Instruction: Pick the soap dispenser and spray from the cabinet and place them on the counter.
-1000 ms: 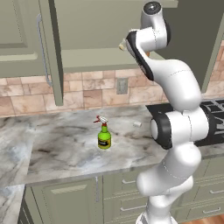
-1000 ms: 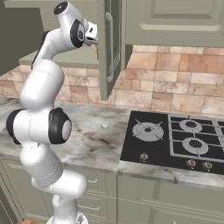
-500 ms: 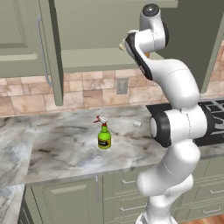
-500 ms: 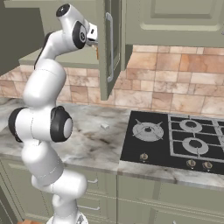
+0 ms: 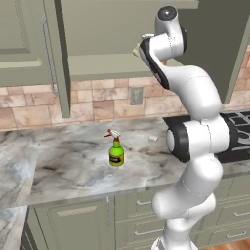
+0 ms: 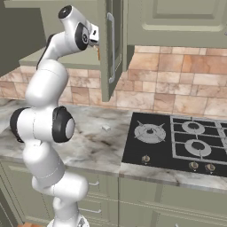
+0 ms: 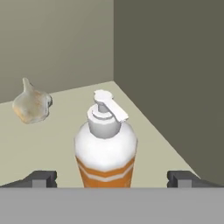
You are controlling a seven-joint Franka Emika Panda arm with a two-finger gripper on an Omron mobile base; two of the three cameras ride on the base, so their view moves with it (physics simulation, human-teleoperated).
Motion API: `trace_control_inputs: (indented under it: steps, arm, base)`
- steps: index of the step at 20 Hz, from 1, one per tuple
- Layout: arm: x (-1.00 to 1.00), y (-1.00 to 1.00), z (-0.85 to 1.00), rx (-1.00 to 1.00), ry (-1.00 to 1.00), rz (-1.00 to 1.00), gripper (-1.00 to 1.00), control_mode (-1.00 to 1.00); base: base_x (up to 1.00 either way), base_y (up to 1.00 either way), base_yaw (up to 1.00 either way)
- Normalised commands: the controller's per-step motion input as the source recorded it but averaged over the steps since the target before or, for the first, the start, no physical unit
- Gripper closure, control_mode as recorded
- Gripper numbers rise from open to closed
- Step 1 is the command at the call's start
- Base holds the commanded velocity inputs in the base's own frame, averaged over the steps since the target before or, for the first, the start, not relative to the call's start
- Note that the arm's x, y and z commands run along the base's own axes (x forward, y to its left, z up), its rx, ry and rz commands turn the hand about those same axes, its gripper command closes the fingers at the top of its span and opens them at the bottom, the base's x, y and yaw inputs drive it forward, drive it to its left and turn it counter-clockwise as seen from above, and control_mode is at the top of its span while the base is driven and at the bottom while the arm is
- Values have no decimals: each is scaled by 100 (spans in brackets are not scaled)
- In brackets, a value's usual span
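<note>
Orange soap dispenser (image 7: 105, 146), white pump top, upright between claw (image 7: 111, 178) fingertips

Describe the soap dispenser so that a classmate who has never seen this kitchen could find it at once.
Look inside the open olive-green cabinet above the marble counter, on its shelf near the back corner. The soap dispenser stands upright there, between the open jaws of the gripper. It is an orange bottle with a white pump top, unlike the pale garlic bulb lying behind it.
</note>
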Motion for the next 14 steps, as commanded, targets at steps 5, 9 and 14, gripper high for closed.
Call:
trace_control_inputs:
  steps: [5,9,14]
  arm:
    - [11,-1,-2,0,-1,0,-100,-100]
    - [10,-1,-2,0,-1,0,-100,-100]
    - [11,-2,-2,0,-2,0,-100,-100]
  base:
    - [0,0,0]
    - [0,0,0]
    - [0,0,0]
